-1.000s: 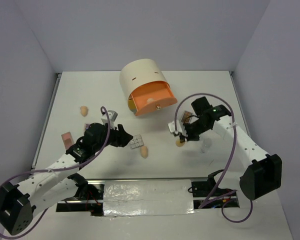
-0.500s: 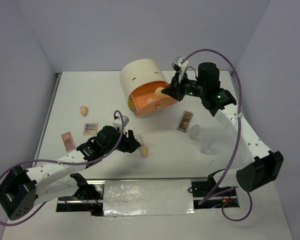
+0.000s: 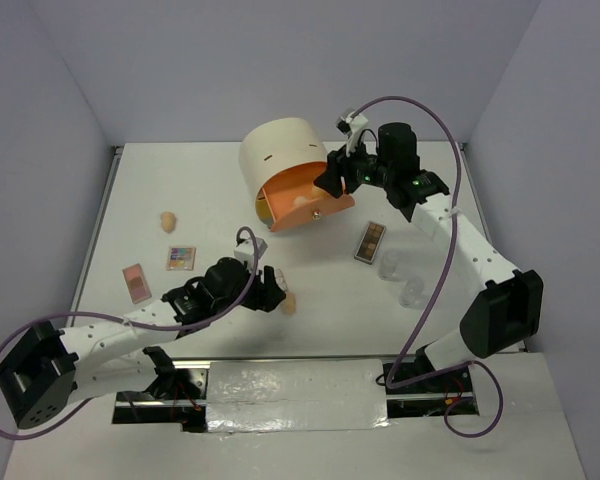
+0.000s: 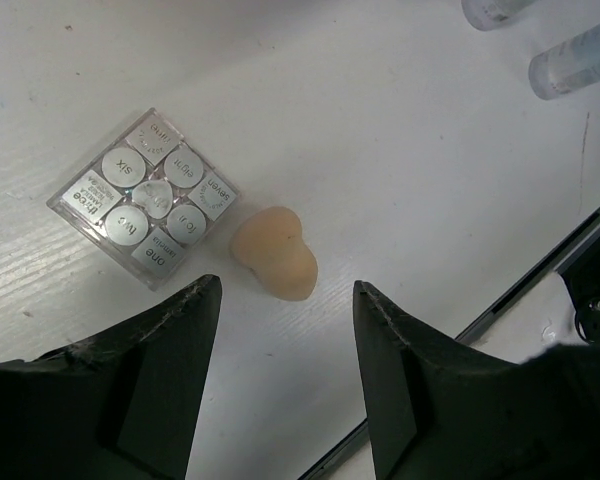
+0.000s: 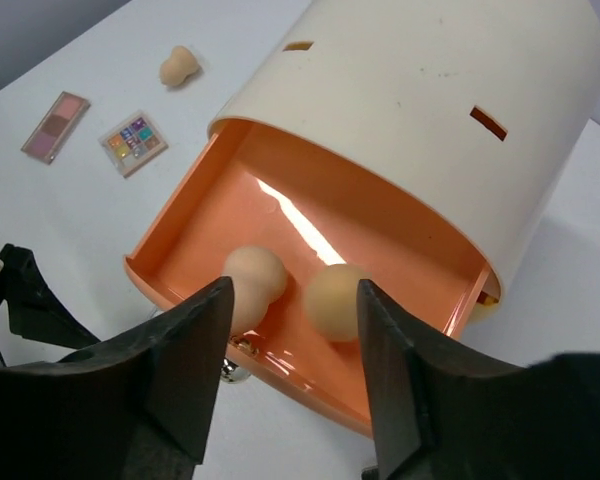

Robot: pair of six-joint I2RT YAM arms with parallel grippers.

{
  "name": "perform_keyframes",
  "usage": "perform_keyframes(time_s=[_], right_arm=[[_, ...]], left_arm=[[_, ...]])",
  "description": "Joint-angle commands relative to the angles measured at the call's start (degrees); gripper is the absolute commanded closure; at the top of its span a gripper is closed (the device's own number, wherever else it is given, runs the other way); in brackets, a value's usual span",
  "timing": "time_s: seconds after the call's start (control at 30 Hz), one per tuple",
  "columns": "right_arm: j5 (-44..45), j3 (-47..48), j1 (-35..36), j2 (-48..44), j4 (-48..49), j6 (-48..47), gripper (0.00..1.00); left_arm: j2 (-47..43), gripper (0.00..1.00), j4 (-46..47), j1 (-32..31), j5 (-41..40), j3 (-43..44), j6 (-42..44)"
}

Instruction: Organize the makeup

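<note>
Right claw [image 5: 292,300] was held wide and empty over the drawer [image 5: 175,245], two sponges [image 5: 255,285] laid inside.
Left claw [image 4: 285,300] was spread wide above a third sponge [image 4: 275,252] on the table [image 4: 430,200]; palettes [image 4: 145,195] and bottles [image 3: 389,264] were left unsorted.

The unit [image 3: 285,160] stands at the back middle of the bench [image 3: 180,180], with its drawer [image 3: 305,205] pulled out toward the front. In the drawer one sponge [image 5: 252,285] lies just beside a second sponge [image 5: 337,300], both below the right hand [image 5: 292,290]. Right of the drawer lies the long palette [image 3: 370,240]. Before it stands one bottle [image 3: 389,264], with another bottle [image 3: 412,292] nearer the front. At front middle, below the left hand [image 4: 285,288], a third sponge [image 4: 275,252] lies just beside the square palette [image 4: 145,195]. Further left lie two palettes [image 3: 181,258], and behind them a fourth sponge [image 3: 168,221].
</note>
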Motion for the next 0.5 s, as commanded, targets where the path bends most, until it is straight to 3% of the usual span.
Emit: perform_keyframes(time_s=[0.0, 0.1, 0.23, 0.3, 0.4, 0.47], right_arm=[[-0.59, 2.41, 0.67, -0.53, 2.50, -1.25, 0.39], [-1.29, 2.84, 0.50, -1.49, 1.54, -3.53, 0.29], [-3.75, 2.85, -0.64, -3.86, -0.05, -7.84, 0.04], [-8.64, 2.67, -2.05, -4.57, -1.10, -8.46, 0.05], [-14.19, 0.92, -5.03, -6.15, -1.19, -8.02, 0.16], [-16.75, 0.03, -6.53, -7.12, -2.24, -8.45, 0.31]], left_arm=[[1.67, 0.33, 0.66, -1.32, -1.81, 3.05, -0.05], [2.98, 0.33, 0.31, -2.46, -2.42, 3.41, 0.21], [4.22, 0.35, 0.04, -4.21, -3.74, 3.67, 0.48], [4.66, 0.37, 0.04, -4.66, -4.01, 3.76, 0.74], [5.10, 0.37, 0.39, -5.45, -4.18, 3.76, 0.83], [5.62, 0.38, 0.57, -5.89, -4.27, 4.02, 1.09]])
